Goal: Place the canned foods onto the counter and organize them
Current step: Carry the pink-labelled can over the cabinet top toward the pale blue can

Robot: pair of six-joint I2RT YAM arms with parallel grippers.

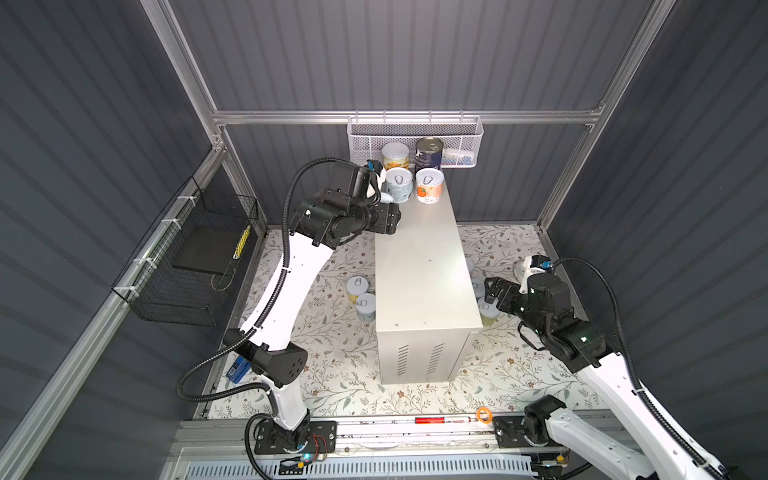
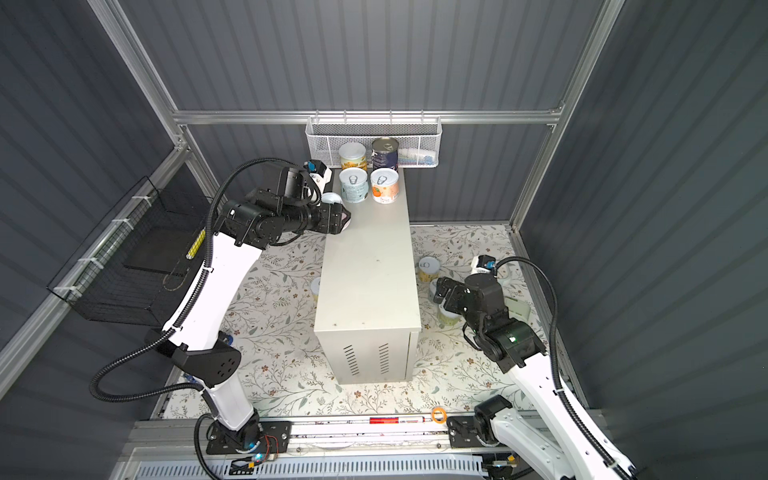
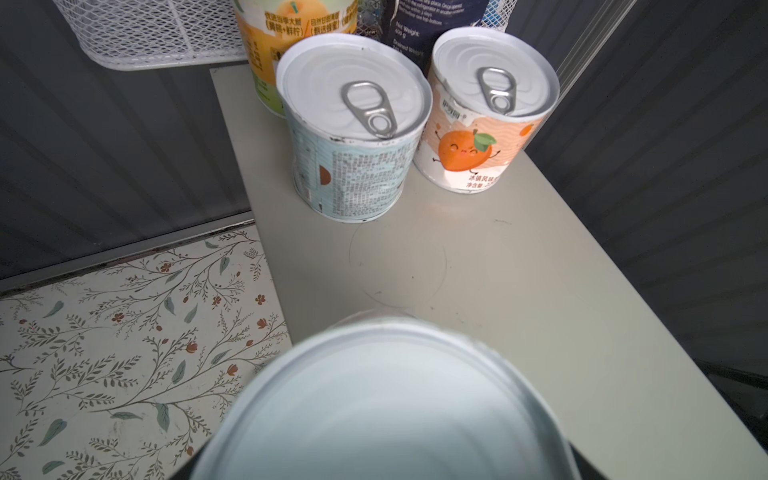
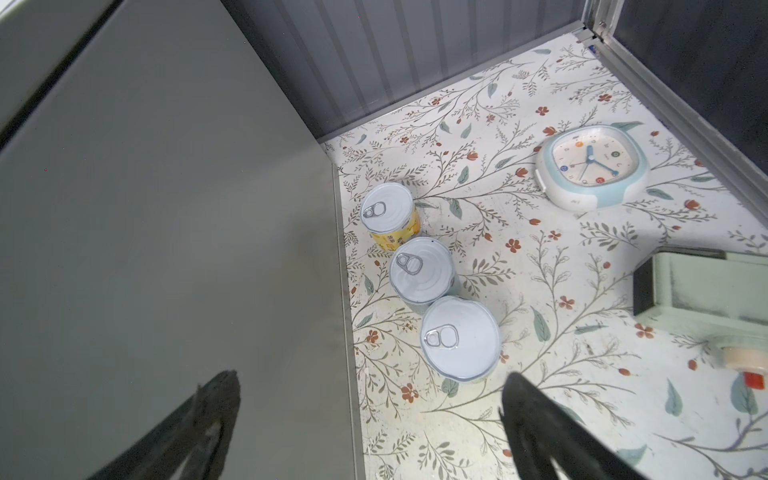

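Four cans stand at the far end of the counter [image 1: 419, 270]: a pale blue can [image 3: 353, 124], an orange-fruit can [image 3: 490, 108], a yellow can [image 1: 395, 156] and a tall navy can [image 1: 429, 153]. My left gripper [image 1: 390, 205] is shut on another white-lidded can [image 3: 386, 407], held above the counter's left edge just in front of the pale blue one. My right gripper [image 4: 370, 378] hangs open by the counter's right side, over three cans in a row on the floor [image 4: 422, 270]. Two more cans [image 1: 361, 297] stand on the floor to the left of the counter.
A white mesh basket [image 1: 415, 133] hangs on the back wall behind the cans, and a black wire basket [image 1: 191, 257] on the left wall. On the floor at right lie a clock [image 4: 592, 166] and a pale green box [image 4: 706, 286].
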